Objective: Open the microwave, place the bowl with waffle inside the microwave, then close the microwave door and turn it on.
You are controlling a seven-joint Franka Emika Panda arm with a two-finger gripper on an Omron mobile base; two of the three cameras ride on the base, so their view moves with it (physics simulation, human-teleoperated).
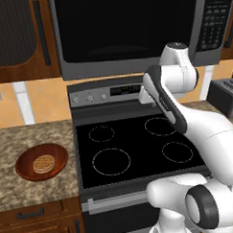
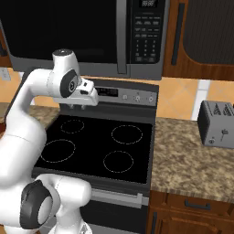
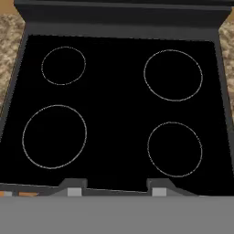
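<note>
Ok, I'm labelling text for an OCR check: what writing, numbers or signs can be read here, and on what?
None can be read.
microwave keypad: white button markings, too small and blurred.
microwave display: pale digits, illegible.
stove control panel display: blurred marks, unreadable.
toaster: no lettering visible.

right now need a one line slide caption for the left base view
Arm raised over the black stove, microwave door shut above; the bowl holding the waffle waits on the granite counter at left.
</note>
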